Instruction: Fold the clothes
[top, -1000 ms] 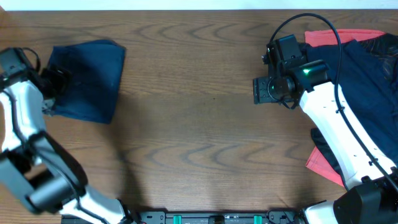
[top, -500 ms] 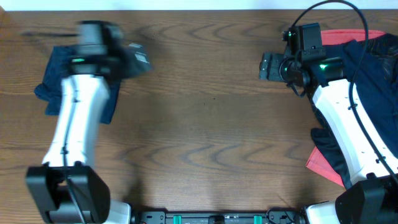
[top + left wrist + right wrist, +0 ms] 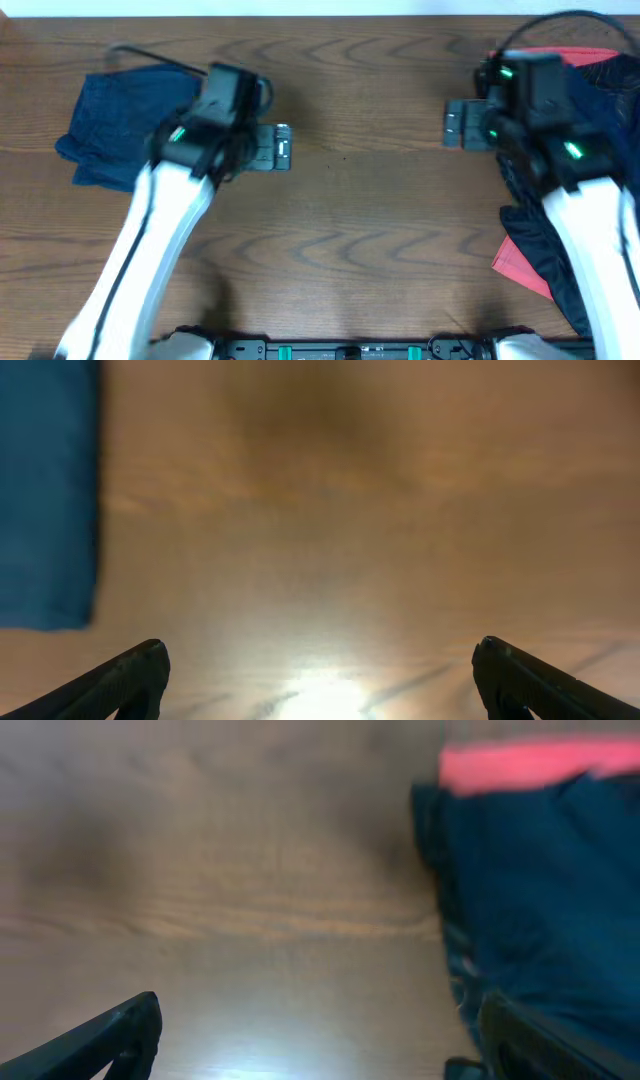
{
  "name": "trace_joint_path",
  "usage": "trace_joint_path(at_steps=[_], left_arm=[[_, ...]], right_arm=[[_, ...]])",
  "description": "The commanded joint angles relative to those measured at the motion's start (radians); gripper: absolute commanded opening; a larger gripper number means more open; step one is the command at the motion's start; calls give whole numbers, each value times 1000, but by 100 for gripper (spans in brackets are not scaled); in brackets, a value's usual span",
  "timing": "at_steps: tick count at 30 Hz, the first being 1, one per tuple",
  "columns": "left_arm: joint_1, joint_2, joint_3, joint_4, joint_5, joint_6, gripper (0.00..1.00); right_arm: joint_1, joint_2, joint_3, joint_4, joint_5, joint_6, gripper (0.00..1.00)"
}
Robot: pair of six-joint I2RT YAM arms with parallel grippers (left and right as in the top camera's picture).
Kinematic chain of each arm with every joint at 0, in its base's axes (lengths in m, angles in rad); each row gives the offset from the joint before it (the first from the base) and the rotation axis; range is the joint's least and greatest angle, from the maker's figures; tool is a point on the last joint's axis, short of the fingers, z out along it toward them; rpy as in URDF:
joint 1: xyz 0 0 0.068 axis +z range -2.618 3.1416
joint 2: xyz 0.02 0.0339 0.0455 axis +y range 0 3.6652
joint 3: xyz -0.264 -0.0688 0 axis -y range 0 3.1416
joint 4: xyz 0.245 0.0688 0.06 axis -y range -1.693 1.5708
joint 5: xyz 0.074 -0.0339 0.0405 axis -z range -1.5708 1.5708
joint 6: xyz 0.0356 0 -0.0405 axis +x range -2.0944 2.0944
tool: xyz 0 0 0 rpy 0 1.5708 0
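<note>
The folded navy shorts (image 3: 115,130) lie at the table's far left; their edge shows in the left wrist view (image 3: 45,490). My left gripper (image 3: 282,147) is open and empty over bare wood, right of the shorts; its fingertips show in the left wrist view (image 3: 320,670). A pile of clothes lies at the right: navy (image 3: 600,110), red (image 3: 525,262) and black fabric. My right gripper (image 3: 452,125) is open and empty at the pile's left edge; the right wrist view (image 3: 320,1035) shows navy (image 3: 540,880) and red (image 3: 530,762) cloth by its right finger.
The wooden table (image 3: 350,230) spans the view between both arms. The arm bases stand at the front edge. The pile reaches down the right side, partly under my right arm.
My left arm swung right from the folded shorts to the table's left-middle. My right gripper moved right and up, nearer the pile. The folded shorts look slightly shifted and rumpled.
</note>
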Motion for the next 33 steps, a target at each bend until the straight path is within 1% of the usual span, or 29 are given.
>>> trace_joint_path(at_steps=[1, 7, 10, 12, 17, 27, 33], left_arm=[[-3, -188, -61, 23, -65, 18, 98], [-3, -556, -304, 106, -89, 13, 98], [-3, -684, -397, 127, -90, 14, 98], [-3, -737, -426, 138, -89, 13, 98], [-3, -783, -437, 146, -82, 13, 98], [-3, -782, -437, 123, -82, 13, 98], [-3, -782, -437, 123, -82, 13, 98]], right_arm=[[-3, -136, -66, 11, 36, 23, 99], [41, -440, -354, 151, 90, 23, 99], [42, -575, -476, 189, 107, 22, 99], [42, -631, -519, 189, 107, 22, 99], [42, -697, -557, 94, 106, 22, 99], [42, -694, -558, -129, 106, 22, 99], [42, -694, -558, -192, 106, 22, 99]])
